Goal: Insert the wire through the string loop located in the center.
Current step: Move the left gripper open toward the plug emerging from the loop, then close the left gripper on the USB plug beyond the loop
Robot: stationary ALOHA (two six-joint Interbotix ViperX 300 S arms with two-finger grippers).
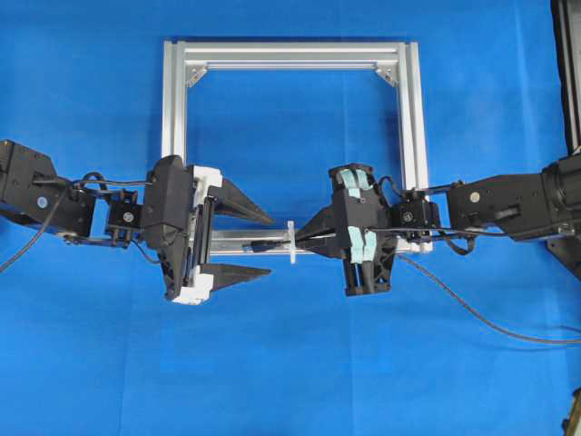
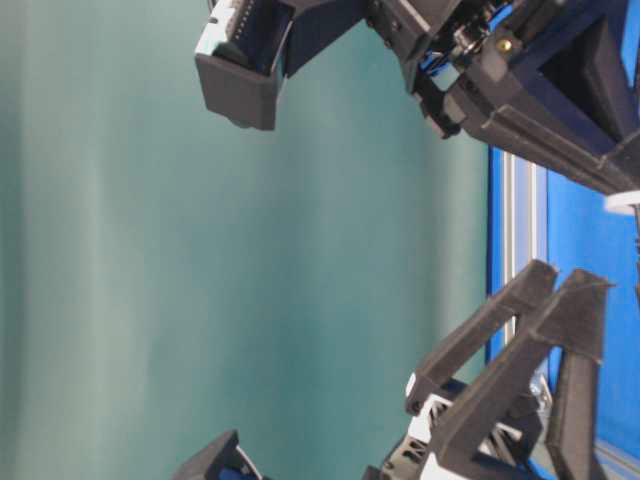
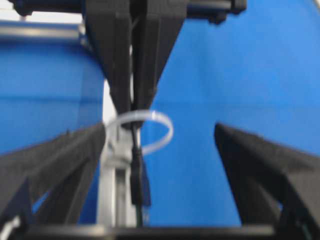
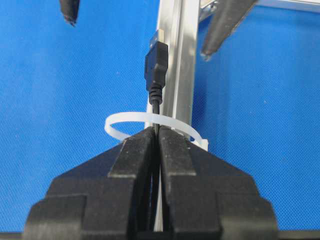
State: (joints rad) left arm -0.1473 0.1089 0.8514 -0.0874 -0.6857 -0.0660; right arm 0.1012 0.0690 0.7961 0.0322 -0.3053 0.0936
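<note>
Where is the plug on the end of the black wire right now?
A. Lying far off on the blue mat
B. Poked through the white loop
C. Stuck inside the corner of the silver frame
B: in the right wrist view the wire passes through the white loop, its plug beyond it, while the right hand pinches the wire.

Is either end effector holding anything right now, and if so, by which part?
The right end effector is shut on the wire, pinching the cable just behind its plug. The left end effector is open and holds nothing.
</note>
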